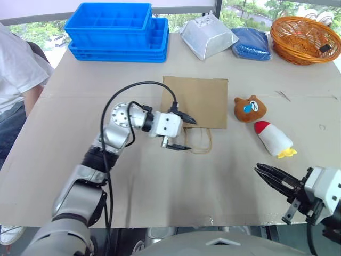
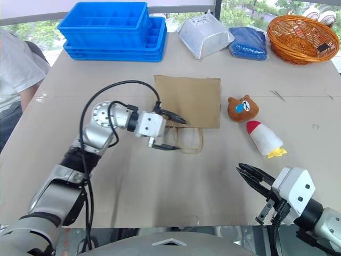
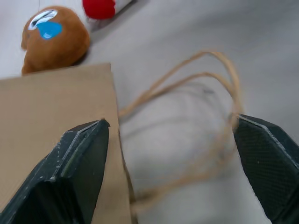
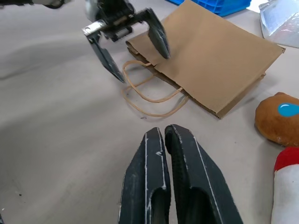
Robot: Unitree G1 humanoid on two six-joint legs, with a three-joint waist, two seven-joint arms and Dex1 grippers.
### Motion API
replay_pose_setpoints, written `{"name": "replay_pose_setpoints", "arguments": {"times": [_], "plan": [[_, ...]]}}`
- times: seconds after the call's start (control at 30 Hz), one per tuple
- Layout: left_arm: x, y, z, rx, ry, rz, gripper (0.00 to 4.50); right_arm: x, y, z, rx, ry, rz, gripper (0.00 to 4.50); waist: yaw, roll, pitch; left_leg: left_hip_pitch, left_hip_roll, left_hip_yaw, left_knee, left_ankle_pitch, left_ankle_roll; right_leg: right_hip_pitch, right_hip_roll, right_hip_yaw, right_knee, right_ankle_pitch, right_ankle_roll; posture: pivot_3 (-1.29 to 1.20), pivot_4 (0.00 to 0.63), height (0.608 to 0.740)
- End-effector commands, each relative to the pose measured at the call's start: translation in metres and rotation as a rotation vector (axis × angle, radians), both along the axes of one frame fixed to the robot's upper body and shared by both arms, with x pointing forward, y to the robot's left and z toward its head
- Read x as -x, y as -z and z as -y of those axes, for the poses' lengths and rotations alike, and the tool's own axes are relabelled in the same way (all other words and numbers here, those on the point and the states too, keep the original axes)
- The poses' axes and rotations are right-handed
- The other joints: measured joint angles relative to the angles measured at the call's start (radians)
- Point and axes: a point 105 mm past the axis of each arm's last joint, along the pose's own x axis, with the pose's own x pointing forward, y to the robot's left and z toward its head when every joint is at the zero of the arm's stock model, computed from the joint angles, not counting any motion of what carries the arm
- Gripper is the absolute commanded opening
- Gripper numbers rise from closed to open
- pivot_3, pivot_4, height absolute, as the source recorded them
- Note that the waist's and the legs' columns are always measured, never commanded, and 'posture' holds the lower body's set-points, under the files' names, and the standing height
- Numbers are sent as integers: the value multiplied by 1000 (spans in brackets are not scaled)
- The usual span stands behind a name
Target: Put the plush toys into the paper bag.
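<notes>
Left tool (image 1: 185, 133) is hovering with its fingers spread wide at the near end of the paper bag (image 1: 197, 100), one finger over the bag's edge and the other beside the loop handles (image 1: 200, 141); nothing is being gripped. In the left wrist view the handles are lying between the two spread fingers (image 3: 81, 158).

Right tool (image 1: 274, 178) is sitting near the tabletop's (image 1: 160, 186) near edge toward the right corner, its fingers pressed together and holding nothing. It is pointing across the tabletop toward the bag.

Paper bag is lying flat at about the centre of the tabletop, handles trailing toward the near edge. Brown bear head (image 1: 250, 109) is resting just beside the bag on the side toward the right edge, apart from it. White toy (image 1: 273, 139) with red tip and yellow end is lying just nearer than the bear head, red tip close to it, yellow end pointing toward the near right corner. Both toys are outside the bag.

Along the far edge are standing stacked blue trays (image 1: 118, 32), a silver-white pouch (image 1: 208, 36), a blue packet (image 1: 251, 44) and a wicker basket (image 1: 305, 38). A person's arm in a white sleeve (image 1: 16, 69) is showing at the left edge.
</notes>
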Motion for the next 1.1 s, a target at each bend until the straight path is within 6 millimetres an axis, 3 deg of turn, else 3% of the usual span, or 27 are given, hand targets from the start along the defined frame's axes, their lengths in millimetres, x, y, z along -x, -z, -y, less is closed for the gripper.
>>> {"name": "replay_pose_setpoints", "arguments": {"times": [0.03,0.17,0.23,0.3,0.4,0.47,0.57,0.67,0.9,1.1], "plan": [[-2,0,2,-19,37,57,2790,0,-9,-6,8,8,66,0,-3,0,0,0,0,0,0,0,0,0,0,1,0,0,0,0,150,740],[-3,-12,3,63,7,-46,822,-3,-9,-5,16,40,80,0,0,0,0,0,1,0,0,0,0,0,1,0,1,0,0,0,150,740],[-8,-40,3,238,-119,-283,33,-9,-9,-6,-12,69,81,0,-2,-1,0,0,1,0,0,0,0,0,1,0,1,0,0,0,150,740],[-10,-64,3,364,-194,-473,33,-16,-12,-11,-64,71,81,0,-3,-1,0,0,2,0,1,0,0,0,1,1,1,0,1,0,150,740],[-9,-87,2,449,-246,-607,33,-25,-18,-21,-124,38,70,0,-8,-2,1,0,2,-1,1,0,0,0,1,0,1,-2,3,0,150,740],[-9,-100,2,498,-285,-665,33,-44,-17,-25,-95,50,59,0,-11,-2,1,0,2,-1,1,0,0,0,1,0,1,-2,3,0,150,740],[-11,-120,6,607,-344,-757,33,-87,-18,-46,-72,7,53,0,-28,-2,1,1,2,-1,1,0,0,0,1,1,2,0,0,0,150,740],[-8,-129,10,671,-376,-805,33,-118,-22,-73,-29,-61,53,0,-26,-2,1,1,1,-2,2,0,0,0,2,0,3,2,1,0,150,740],[0,-135,14,757,-430,-849,33,-172,-10,-103,119,-83,7,0,-25,-2,1,-3,1,-8,-1,3,-5,-2,2,0,2,3,2,0,150,740],[-2,-137,12,866,-498,-884,33,-191,20,-128,223,-174,-8,0,-26,-2,1,-3,-1,-6,-1,3,-5,-3,0,1,1,3,3,0,150,740]]}}
